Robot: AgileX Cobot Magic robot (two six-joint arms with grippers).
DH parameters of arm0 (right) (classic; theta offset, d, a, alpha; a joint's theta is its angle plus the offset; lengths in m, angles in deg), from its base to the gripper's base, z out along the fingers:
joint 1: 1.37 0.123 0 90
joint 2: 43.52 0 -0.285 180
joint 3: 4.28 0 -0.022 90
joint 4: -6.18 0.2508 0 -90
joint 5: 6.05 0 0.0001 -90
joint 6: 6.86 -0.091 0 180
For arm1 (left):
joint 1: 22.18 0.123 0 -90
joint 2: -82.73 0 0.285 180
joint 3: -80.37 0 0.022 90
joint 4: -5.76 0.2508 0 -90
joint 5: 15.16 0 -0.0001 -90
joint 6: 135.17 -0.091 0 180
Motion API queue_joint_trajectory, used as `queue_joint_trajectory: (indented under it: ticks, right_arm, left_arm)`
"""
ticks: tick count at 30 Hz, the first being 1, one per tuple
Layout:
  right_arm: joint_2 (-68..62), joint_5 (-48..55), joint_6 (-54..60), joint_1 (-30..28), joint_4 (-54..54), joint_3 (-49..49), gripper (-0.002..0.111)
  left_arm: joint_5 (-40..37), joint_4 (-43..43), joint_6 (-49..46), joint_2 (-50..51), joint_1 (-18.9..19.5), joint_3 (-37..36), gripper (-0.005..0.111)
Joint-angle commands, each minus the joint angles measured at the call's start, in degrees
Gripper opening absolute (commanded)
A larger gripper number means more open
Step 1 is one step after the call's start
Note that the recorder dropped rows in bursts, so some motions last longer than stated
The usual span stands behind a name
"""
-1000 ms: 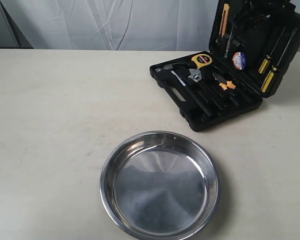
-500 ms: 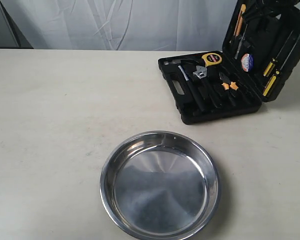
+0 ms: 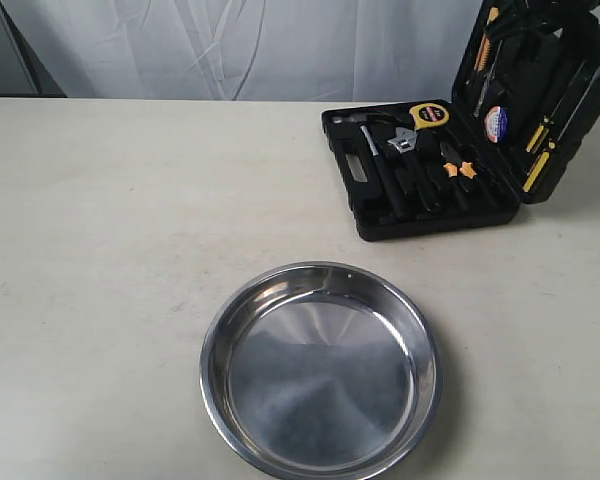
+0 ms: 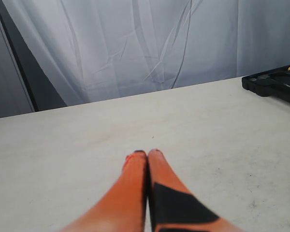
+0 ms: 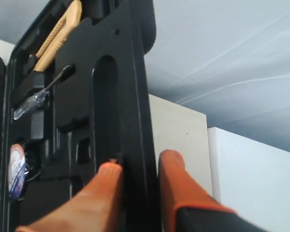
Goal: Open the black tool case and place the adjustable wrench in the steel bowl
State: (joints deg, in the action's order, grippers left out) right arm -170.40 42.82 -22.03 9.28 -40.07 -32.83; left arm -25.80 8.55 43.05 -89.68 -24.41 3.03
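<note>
Adjustable wrench (image 3: 402, 145) is the prize, and it sits in the open base of the black tool case (image 3: 430, 222), between the hammer (image 3: 372, 140) and the orange-handled pliers (image 3: 460, 168).

Right gripper (image 5: 140, 162) first: its orange fingers (image 5: 108, 193) straddle the edge of the lid (image 5: 106, 96), one on each side, clamped on it as far as the wrist view shows. Left gripper (image 4: 147, 153) is pressed closed on nothing, well above bare table (image 3: 100, 250), with the case only just in sight at the rim of its view.

So the right arm is nearer by far. In the exterior view the wrench lies toward 8 o'clock from the lid's top edge, silver head at the far end and black handle running on an 11-to-5 line toward the near side. The steel bowl (image 3: 202, 360) waits toward 7 o'clock from the wrench, well apart from the case.

Against a second ago, the case has slid toward 1 o'clock and turned, its near corner swinging away. The lid leans further back. The bowl has not budged.
</note>
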Motion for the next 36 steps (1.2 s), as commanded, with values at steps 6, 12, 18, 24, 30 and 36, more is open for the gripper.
queue_joint_trajectory:
  ticks: [6,12,18,24,30,36]
  right_arm:
    - [1.3,-0.1,-1.5,-0.4,-1.9,-0.2,0.066]
    - [1.8,0.3,-3.7,-0.4,-2.2,-0.2,0.066]
    - [1.3,-5.9,7.4,-0.4,25.1,-0.2,0.032]
    - [-5.7,-10.1,21.2,0.3,44.1,-0.2,0.003]
    - [-10.4,-8.2,45.9,2.0,63.1,-0.2,0.003]
    - [-9.6,6.1,55.8,1.8,66.4,-0.2,0.003]
  left_arm:
    - [0.3,-0.1,0.1,0.2,-0.2,0.1,0.0]
    - [0.3,-0.1,0.1,0.2,-0.2,0.1,0.0]
    - [0.3,-0.1,0.1,0.2,-0.2,0.1,0.0]
    - [0.3,-0.1,0.1,0.2,-0.2,0.1,0.0]
    - [0.4,-0.1,0.1,0.2,-0.2,0.1,0.0]
    - [0.4,-0.1,0.1,0.2,-0.2,0.1,0.0]
